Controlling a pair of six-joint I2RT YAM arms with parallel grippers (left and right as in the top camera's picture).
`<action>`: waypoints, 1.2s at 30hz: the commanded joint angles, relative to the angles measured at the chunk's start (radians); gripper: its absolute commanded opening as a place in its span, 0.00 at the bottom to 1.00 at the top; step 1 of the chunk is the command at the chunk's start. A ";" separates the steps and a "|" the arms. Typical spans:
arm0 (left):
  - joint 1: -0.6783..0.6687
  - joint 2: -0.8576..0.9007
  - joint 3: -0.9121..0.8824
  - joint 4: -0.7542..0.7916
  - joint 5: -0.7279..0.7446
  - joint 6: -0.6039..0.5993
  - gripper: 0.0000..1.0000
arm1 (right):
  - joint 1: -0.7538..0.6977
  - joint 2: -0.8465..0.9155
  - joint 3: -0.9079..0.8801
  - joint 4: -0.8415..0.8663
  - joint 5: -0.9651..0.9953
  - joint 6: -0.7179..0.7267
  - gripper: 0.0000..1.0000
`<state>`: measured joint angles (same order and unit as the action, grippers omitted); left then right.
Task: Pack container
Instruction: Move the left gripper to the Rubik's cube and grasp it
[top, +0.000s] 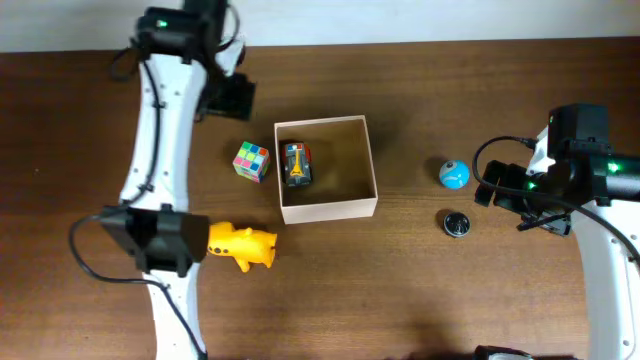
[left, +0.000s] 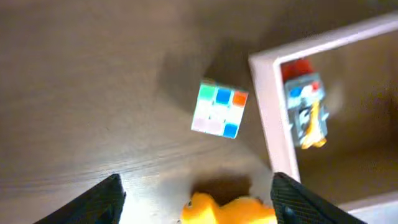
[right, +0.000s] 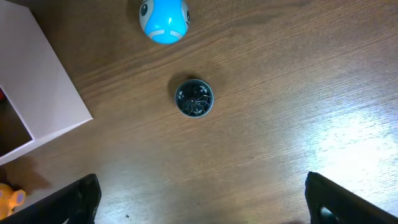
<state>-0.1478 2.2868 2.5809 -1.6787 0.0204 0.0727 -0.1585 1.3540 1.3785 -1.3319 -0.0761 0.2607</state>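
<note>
The container (top: 328, 208) is a square white-walled cardboard box with a tan inside at the table's middle. A small toy car (top: 296, 164) lies in its left part and also shows in the left wrist view (left: 306, 112). A colourful cube (top: 251, 160) sits just left of the box. A yellow duck toy (top: 244, 246) lies at the box's lower left. My left gripper (left: 196, 202) is open and empty, high above the table near the cube. My right gripper (right: 199, 202) is open and empty over bare table, right of a dark round disc (right: 194, 98) and a blue ball (right: 163, 18).
The blue ball (top: 453, 174) and the dark disc (top: 456, 223) lie right of the box. The box's white corner shows in the right wrist view (right: 38, 87). The cube shows in the left wrist view (left: 219, 109), beside the box wall (left: 273, 106).
</note>
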 joint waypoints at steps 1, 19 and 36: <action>0.014 -0.013 -0.151 0.038 0.095 0.135 0.76 | -0.008 0.001 0.019 0.000 0.009 -0.001 0.99; -0.007 -0.013 -0.657 0.446 0.095 0.165 0.74 | -0.008 0.001 0.019 0.002 0.010 -0.001 0.99; -0.013 -0.013 -0.655 0.463 0.095 0.160 0.53 | -0.008 0.001 0.019 0.003 0.009 -0.001 0.99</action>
<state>-0.1551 2.2871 1.9091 -1.1912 0.1017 0.2321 -0.1585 1.3540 1.3785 -1.3315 -0.0761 0.2596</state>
